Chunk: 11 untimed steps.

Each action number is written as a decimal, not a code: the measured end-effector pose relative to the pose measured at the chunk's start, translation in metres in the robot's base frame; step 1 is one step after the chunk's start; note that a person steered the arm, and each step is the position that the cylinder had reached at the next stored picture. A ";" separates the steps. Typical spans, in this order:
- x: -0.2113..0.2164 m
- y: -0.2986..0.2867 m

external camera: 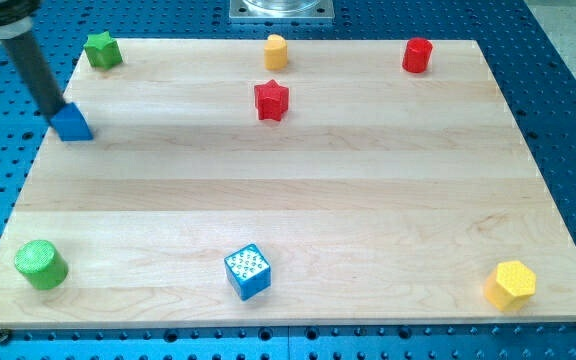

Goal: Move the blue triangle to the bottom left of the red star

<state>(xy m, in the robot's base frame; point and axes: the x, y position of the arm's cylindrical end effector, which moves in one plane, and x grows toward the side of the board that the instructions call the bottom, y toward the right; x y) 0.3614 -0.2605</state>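
Note:
The blue triangle lies at the board's left edge, toward the view's top. The red star sits near the top middle, well to the right of the triangle. My dark rod comes down from the view's top left corner, and my tip touches the triangle's upper left side.
A green star is at the top left. A yellow heart-shaped block is above the red star. A red cylinder is at top right. A green cylinder, a blue cube and a yellow hexagon line the bottom.

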 end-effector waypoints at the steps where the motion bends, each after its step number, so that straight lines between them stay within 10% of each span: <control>1: 0.031 0.086; 3: 0.052 -0.004; 8: 0.091 0.180; 10: 0.071 0.110; 11: 0.051 0.175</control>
